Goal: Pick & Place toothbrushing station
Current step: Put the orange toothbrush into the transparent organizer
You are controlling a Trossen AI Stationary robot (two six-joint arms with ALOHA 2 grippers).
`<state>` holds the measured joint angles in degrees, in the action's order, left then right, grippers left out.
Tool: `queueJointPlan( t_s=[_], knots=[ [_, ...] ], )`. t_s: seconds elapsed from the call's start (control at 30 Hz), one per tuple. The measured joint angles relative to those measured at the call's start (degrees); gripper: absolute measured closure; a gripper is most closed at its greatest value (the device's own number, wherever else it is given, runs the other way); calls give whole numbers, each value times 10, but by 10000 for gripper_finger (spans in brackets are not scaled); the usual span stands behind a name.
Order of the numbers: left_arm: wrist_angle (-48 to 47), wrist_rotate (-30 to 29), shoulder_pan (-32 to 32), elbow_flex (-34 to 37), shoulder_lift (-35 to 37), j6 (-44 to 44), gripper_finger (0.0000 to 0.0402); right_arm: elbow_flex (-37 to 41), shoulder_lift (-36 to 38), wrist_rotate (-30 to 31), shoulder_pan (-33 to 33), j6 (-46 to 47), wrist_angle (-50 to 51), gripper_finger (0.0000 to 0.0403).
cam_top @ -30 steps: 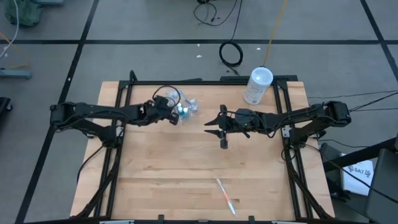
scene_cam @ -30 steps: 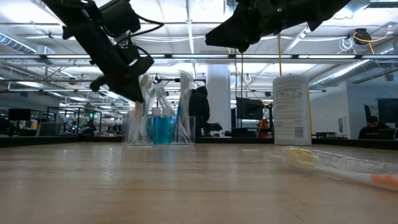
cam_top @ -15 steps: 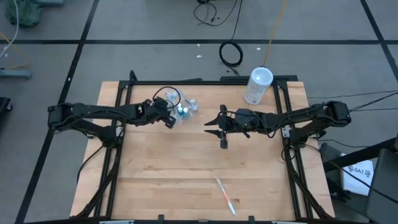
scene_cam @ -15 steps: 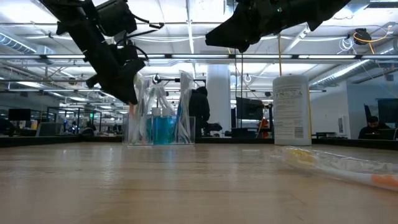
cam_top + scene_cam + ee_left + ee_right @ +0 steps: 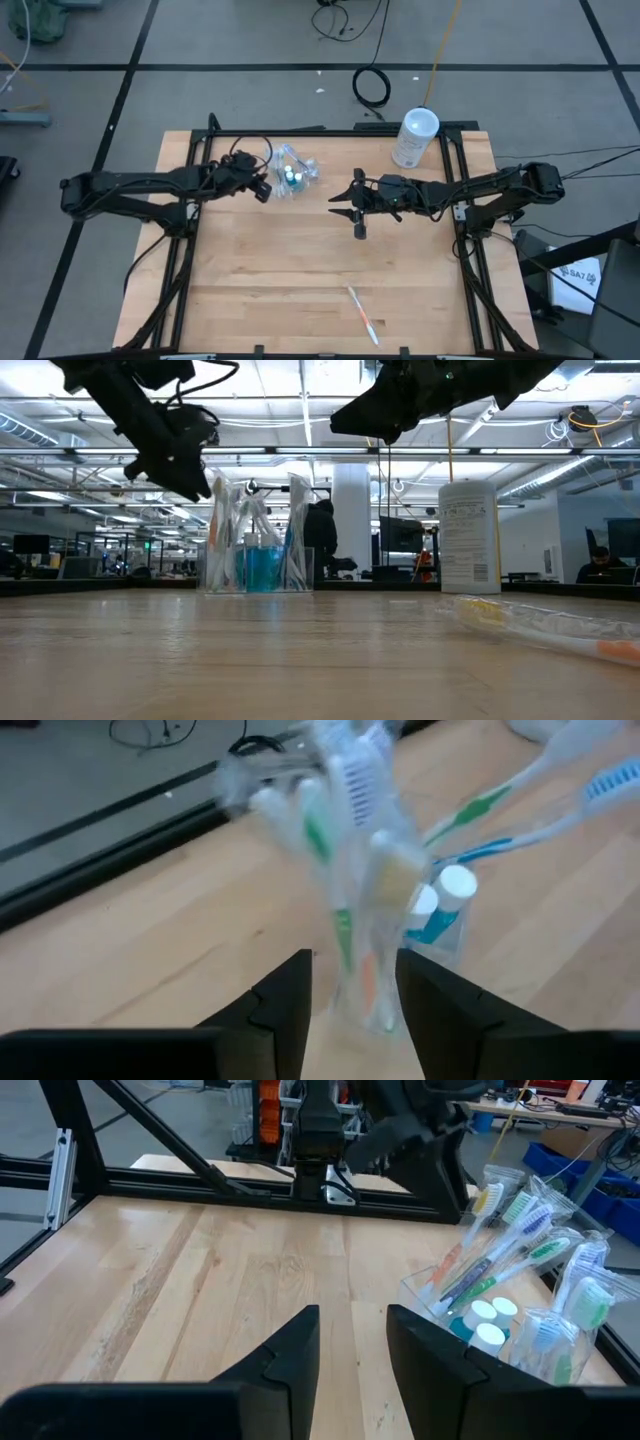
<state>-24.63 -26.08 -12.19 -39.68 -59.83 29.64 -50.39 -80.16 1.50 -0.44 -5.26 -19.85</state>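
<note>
left hand [image 5: 262,186]: hovering just beside the toothbrush holder, on its left in the high view; fingers [image 5: 283,1005] standing spread with a clear gap, gripping nothing; hanging above the desk [image 5: 260,300] in the low view
right hand [image 5: 345,205]: hanging over mid-desk, right of the holder and apart from it; fingers [image 5: 290,1350] sitting parted with bare wood showing between them, empty
toothbrush holder [image 5: 258,568]: clear container standing upright toward the desk's far edge, between the two hands, nearer the left one
toothbrushes [image 5: 500,1255]: pastel handles leaning out of the holder, heads up, some in clear wrap
tubes [image 5: 483,1320]: teal-blue with white caps, standing inside the holder among the brushes
wrapped toothbrush [image 5: 362,316]: lying flat on the desk near its front edge, well apart from the holder; orange tip showing in the low view
canister [image 5: 414,138]: whitish cylinder standing upright at the desk's far right corner
</note>
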Motion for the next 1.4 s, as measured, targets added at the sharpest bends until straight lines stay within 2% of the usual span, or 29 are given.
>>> queueJointPlan(
  t_s=[0.27,0.5,0.8,0.93,1.03,1.2,1.33,1.4],
  knots=[
    [-62,1,23,0,76,58,267,0,0,0,0,0,0,293],
    [-31,1,68,0,97,24,287,0,0,-1,1,0,-5,293],
    [35,21,111,0,88,1,295,0,0,1,75,-63,-85,293],
    [48,22,120,0,88,-8,295,0,1,-2,121,-62,-108,293],
    [48,22,120,0,88,-9,295,0,1,0,156,1,-88,293],
    [48,22,120,0,88,2,295,0,0,43,211,186,30,293],
    [48,22,120,0,88,9,295,0,0,44,236,320,107,292],
    [48,22,120,0,88,13,295,0,-4,46,247,354,139,288]
  ],
)
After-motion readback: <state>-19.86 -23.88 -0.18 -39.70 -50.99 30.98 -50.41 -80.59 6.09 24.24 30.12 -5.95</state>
